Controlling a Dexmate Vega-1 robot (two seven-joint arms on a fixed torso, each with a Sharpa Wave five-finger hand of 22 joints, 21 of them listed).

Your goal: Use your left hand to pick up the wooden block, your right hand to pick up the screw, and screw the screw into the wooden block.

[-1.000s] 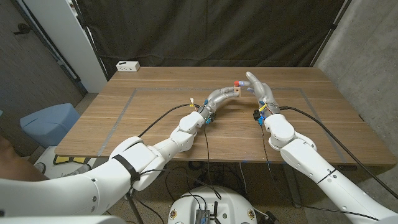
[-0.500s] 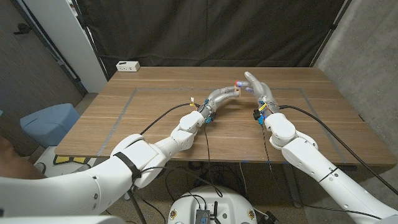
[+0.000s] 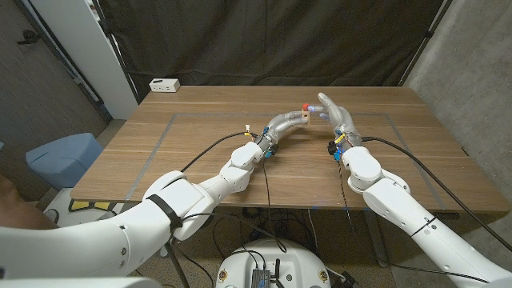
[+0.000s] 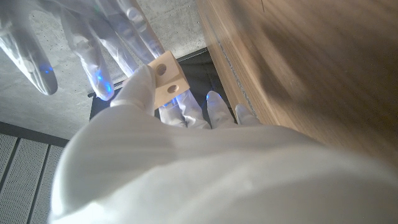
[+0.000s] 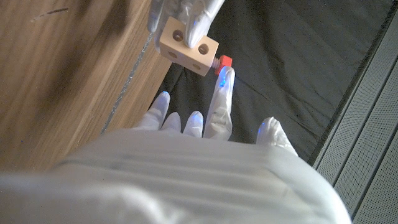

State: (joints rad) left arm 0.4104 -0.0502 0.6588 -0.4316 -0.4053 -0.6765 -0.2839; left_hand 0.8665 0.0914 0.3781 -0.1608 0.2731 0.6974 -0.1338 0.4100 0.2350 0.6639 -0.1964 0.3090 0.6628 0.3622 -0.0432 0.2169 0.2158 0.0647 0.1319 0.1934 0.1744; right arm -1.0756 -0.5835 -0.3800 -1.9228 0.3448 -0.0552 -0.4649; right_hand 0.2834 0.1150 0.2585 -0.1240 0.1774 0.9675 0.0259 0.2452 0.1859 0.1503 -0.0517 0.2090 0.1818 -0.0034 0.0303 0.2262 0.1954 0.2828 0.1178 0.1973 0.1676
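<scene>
Wooden block (image 5: pixel 188 46) held above the table (image 3: pixel 200 160) near its middle, gripped by the left hand (image 3: pixel 282 124), long axis roughly upright. Red-headed screw (image 5: pixel 222 61) seated in the block's end face, sticking straight out along that axis. One right fingertip (image 5: pixel 224 78) touching the head, other fingers spread.

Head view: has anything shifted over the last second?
Barely. The left hand holds the pale wooden block above the table as before, the red-headed screw still in its side, with the right hand still reaching to it. No clear movement shows.
</scene>
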